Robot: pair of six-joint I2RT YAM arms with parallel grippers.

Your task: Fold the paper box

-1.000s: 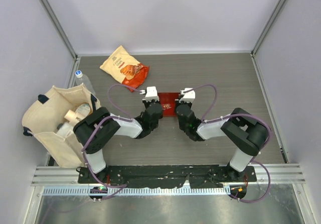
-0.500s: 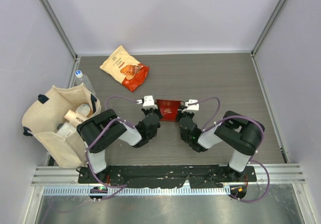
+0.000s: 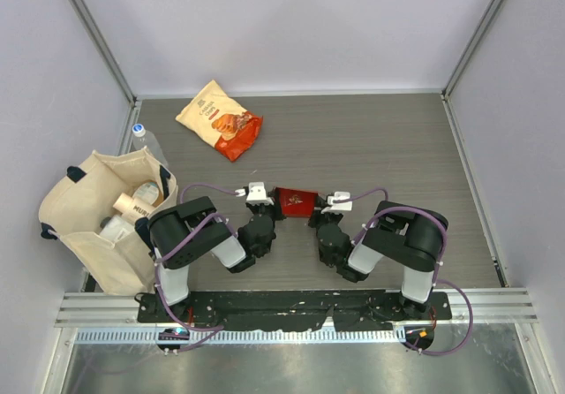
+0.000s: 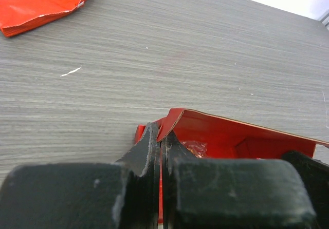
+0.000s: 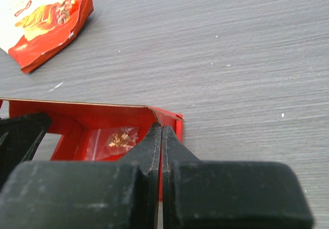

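The paper box is small, bright red and standing open as a box between the two arms, near the middle of the table. A clear little bag with golden bits lies inside it. My left gripper is shut on the box's left wall, the thin card pinched between its black fingers. On the other side, my right gripper is shut on the right wall. The red inside of the box shows past the left fingers, and the box's inner wall faces the right wrist camera.
An orange-and-cream snack bag lies at the back left, also visible as the snack bag in the right wrist view. A cream tote bag holding several items stands at the left edge, with a clear bottle behind it.
Both grippers have drawn back toward the arm bases, carrying the red box nearer with them. The arms have folded in tighter. Both grips stayed shut.
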